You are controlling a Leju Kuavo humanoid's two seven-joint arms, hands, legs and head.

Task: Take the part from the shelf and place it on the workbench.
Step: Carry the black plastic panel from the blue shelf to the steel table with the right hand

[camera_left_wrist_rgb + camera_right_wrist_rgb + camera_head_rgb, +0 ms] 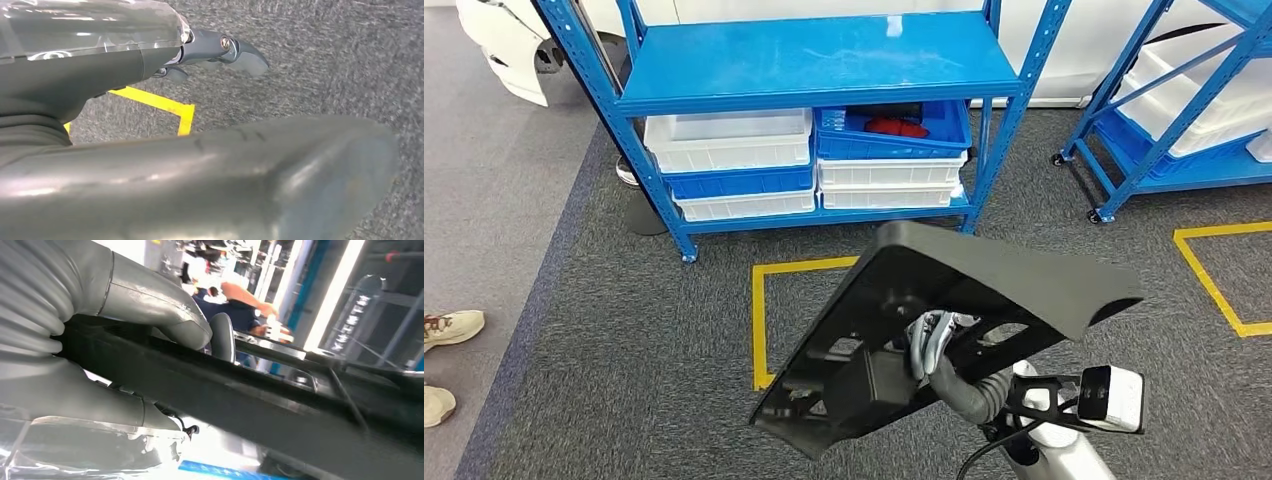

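Observation:
A large flat black part with ribs and cut-outs on its underside hangs tilted over the grey carpet in the head view. My right hand grips it from below near its middle. In the right wrist view the thumb and fingers clamp the part's dark edge. My left hand hangs over the carpet, its dark fingers stretched out with nothing between them and the thick blurred thumb.
A blue shelf stands ahead with white bins and a blue bin holding something red. A second blue shelf is at the right. Yellow floor markings lie below. A person's shoes are at the left.

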